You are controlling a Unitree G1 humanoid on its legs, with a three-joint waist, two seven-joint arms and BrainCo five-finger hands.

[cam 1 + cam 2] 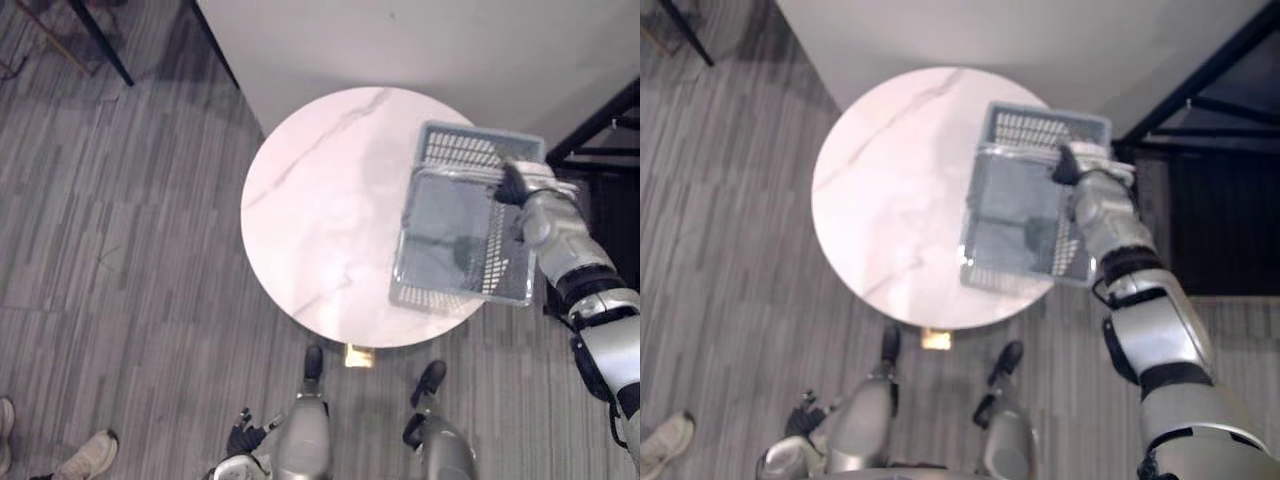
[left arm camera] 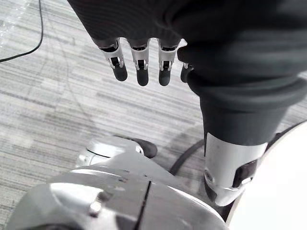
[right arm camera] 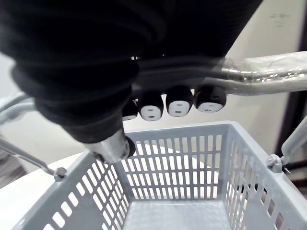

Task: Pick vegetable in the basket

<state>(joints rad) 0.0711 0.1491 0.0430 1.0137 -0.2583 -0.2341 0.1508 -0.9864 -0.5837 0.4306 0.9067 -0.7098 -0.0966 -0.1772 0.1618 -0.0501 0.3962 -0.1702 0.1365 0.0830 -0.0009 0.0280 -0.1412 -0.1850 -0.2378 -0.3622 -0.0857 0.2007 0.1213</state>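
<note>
Hanging by its handle (image 3: 261,72), the basket (image 1: 465,147) is hovering over the right side of the table (image 1: 320,200), with its outer corner reaching past the rim. Whether its base is touching the top is not clear, though it is looking lifted. Its slotted walls and the floor between them are showing bare, so the vegetable is not yet lying inside.

The right hand (image 1: 517,182) is gripping the handle from above, its fingers (image 3: 178,101) curling round the bar with the dark tips tucked under it. The basket is therefore lying straight below this hand, and its weight is resting on that 1 grip alone. Its long axis is running away from the robot, from the near table edge toward the far one and leaning a little outward. The handle is crossing it close to the far wall, so the near end is probably hanging somewhat lower.

The left hand (image 1: 243,436) is dangling low beside the robot, well apart from the table, its fingers (image 2: 139,67) relaxed and grasping nothing, pointing at the striped floor (image 1: 120,250). Of the 2 arms, the right is plainly nearer the basket. The left is free for any picking, but it is needing to rise and cross the whole tabletop to reach the open mouth. A person's shoe (image 1: 88,456) is showing at the floor's near left corner.
</note>
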